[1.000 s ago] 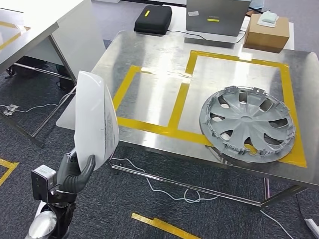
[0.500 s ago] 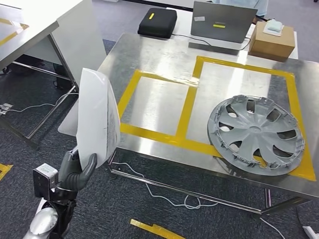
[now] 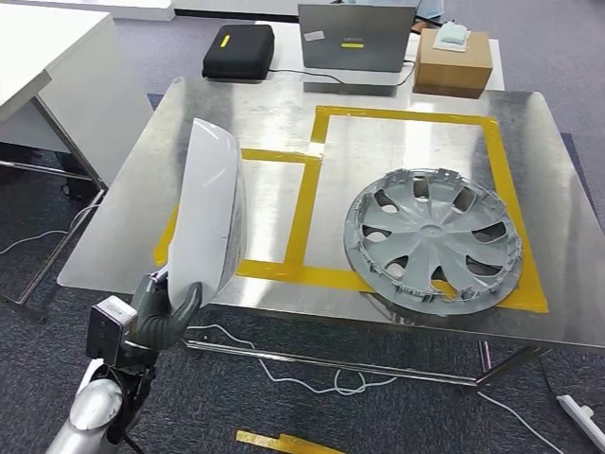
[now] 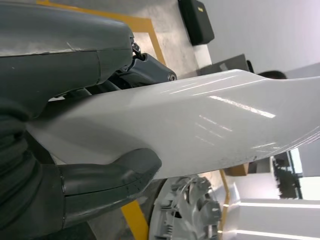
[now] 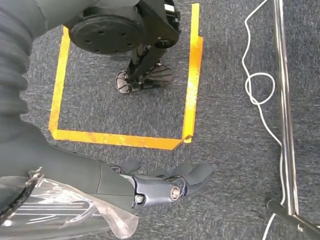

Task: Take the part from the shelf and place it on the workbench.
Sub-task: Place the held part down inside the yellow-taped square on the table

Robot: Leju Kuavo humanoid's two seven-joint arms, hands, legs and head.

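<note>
We hold the glossy white curved plastic shell part upright in our left hand, thumb on one face and darker fingers on the other, clamped at its lower edge, so nearly all of the part stands above the fingers. It hangs off the near left edge of the brushed steel workbench with yellow tape rectangles, not yet over it. We judge it light and fairly stiff, but thin and slick: the gloss in the left wrist view suggests it could slide through the pads. With the grip so far from its middle it will want to tip. There seems to be a printed label on the face toward the bench, though the print is too small to read.

Beyond the fingertips, the smaller taped rectangle lies bare, and that is the open room. The grey spoked plastic wheel cover fills the larger rectangle further off to the right. The bench's near rim sits just past the thumb, so the part's lower edge must clear it.

Our right hand hangs over carpet, fingers loosely extended, holding nothing.
</note>
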